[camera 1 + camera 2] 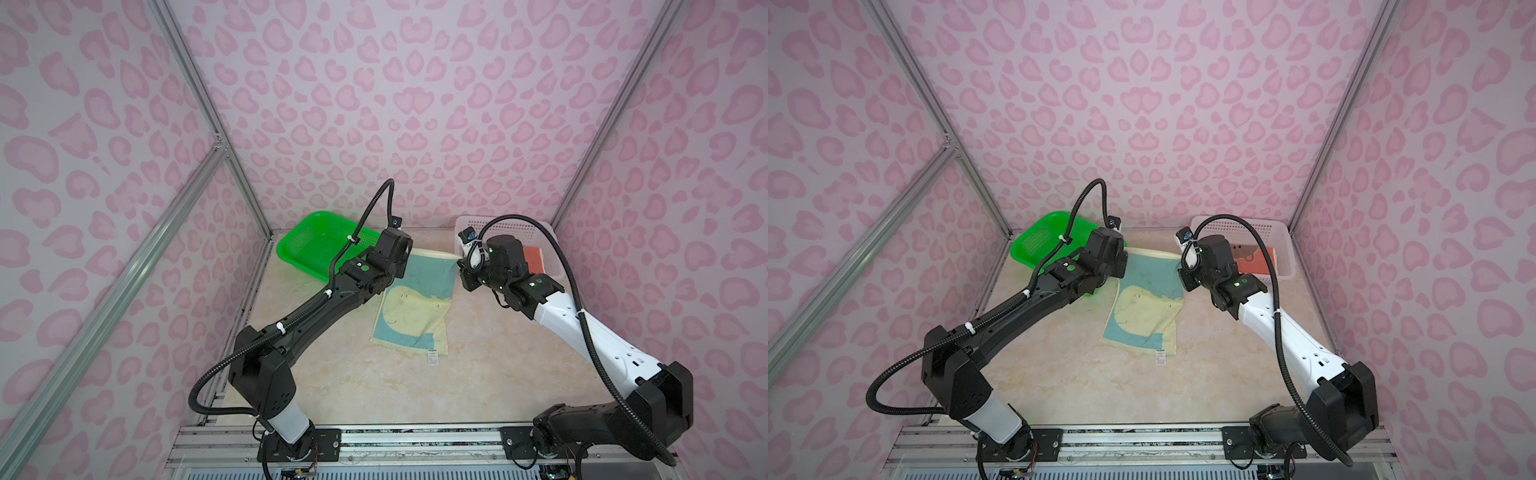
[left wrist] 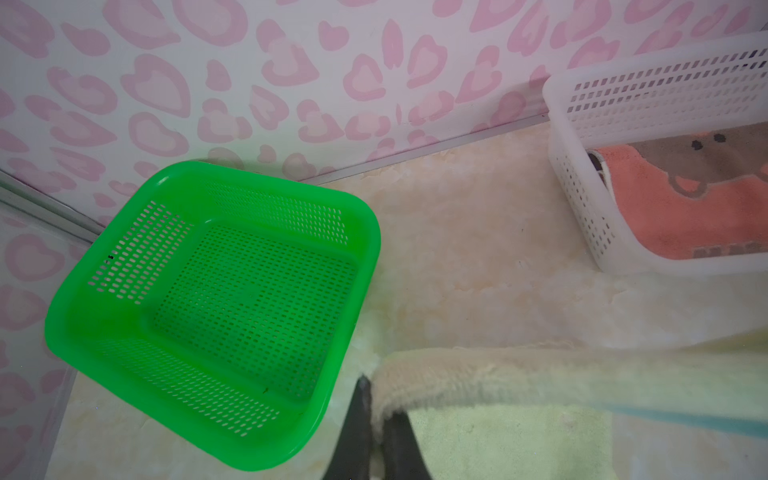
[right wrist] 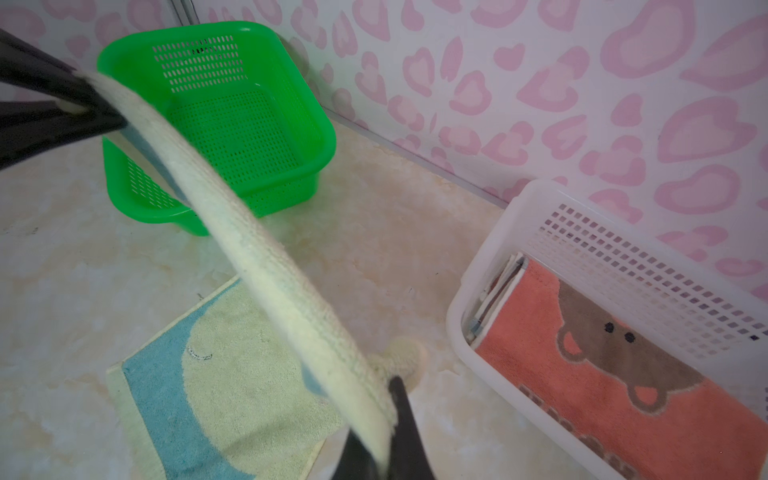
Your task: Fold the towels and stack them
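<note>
- The yellow and teal towel (image 1: 415,307) is held up by its two far corners, while its near end is laid flat on the table (image 1: 478,374).
- One far corner is pinched by the left gripper (image 2: 376,409).
- The other is pinched by the right gripper (image 3: 380,419).
- The orange bear towel (image 3: 582,395) is laid in the white basket (image 3: 457,316).
- The green basket (image 2: 365,249) is set at the far left.

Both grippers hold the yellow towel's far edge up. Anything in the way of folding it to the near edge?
Nothing visible. The near half of the yellow towel lies flat on the table; the green basket and white basket sit back at the sides.
</note>
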You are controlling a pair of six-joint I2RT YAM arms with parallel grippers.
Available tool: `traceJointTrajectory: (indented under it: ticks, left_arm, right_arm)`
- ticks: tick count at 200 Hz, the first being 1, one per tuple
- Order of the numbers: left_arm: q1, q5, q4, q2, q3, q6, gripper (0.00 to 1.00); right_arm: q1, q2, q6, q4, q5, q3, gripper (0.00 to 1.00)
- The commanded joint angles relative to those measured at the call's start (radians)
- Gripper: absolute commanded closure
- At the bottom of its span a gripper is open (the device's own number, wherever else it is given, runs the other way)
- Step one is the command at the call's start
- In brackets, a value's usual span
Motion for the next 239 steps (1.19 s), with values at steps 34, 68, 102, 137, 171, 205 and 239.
traceJointTrajectory:
  ticks: [34, 68, 102, 137, 171, 205, 239]
  left_arm:
    - [0.012, -0.109, 0.010, -0.057, -0.038, -0.016, 0.98]
    - [0.013, -0.120, 0.025, -0.046, -0.080, -0.015, 0.98]
    - [0.015, -0.125, 0.035, -0.014, -0.075, -0.009, 0.98]
    - [0.033, -0.118, 0.033, 0.032, -0.053, -0.006, 0.98]
    - [0.067, -0.098, 0.038, 0.084, -0.015, -0.004, 0.98]
    - [0.102, -0.068, 0.056, 0.151, 0.030, 0.004, 0.98]
    - [0.110, -0.061, 0.065, 0.240, 0.125, 0.052, 0.98]
  right_arm:
    - [-0.009, -0.042, 0.026, -0.019, 0.074, -0.031, 1.00]
    - [-0.008, -0.036, 0.033, -0.011, 0.076, -0.045, 1.00]
    - [-0.008, -0.010, 0.031, 0.000, 0.079, -0.041, 1.00]
    - [-0.009, 0.033, 0.028, 0.018, 0.094, -0.041, 1.00]
    - [-0.022, 0.092, 0.033, 0.068, 0.097, -0.039, 1.00]
    - [-0.041, 0.172, 0.038, 0.128, 0.098, -0.018, 1.00]
    - [-0.070, 0.253, 0.042, 0.161, 0.103, 0.038, 1.00]
